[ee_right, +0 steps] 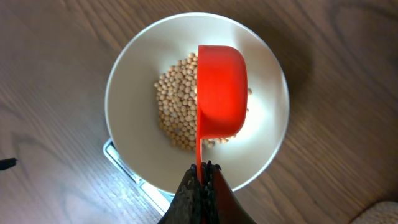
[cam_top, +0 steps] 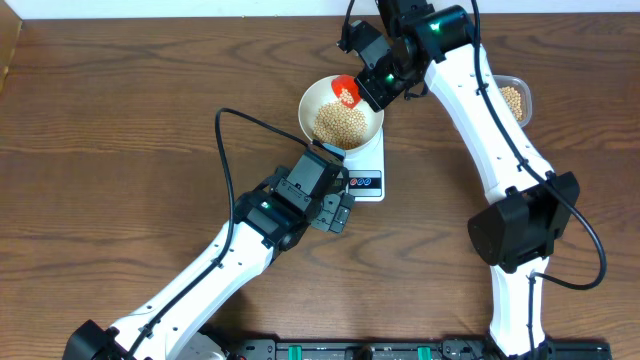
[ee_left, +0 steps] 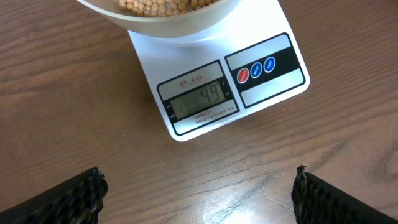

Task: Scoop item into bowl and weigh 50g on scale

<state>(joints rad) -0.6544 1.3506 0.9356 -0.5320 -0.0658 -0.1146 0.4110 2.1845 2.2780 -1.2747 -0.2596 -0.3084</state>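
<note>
The off-white bowl stands on the white scale and holds a heap of tan beans. My right gripper is shut on the handle of a red scoop, held tilted over the bowl. In the right wrist view the scoop hangs above the beans inside the bowl, with the gripper clamped on its thin handle. My left gripper is open and empty just in front of the scale. In its view the display reads 49 and the fingers are wide apart.
A clear plastic tub with more beans stands at the back right, partly behind the right arm. The left arm's black cable loops over the table left of the bowl. The scale's red and blue buttons face the left gripper.
</note>
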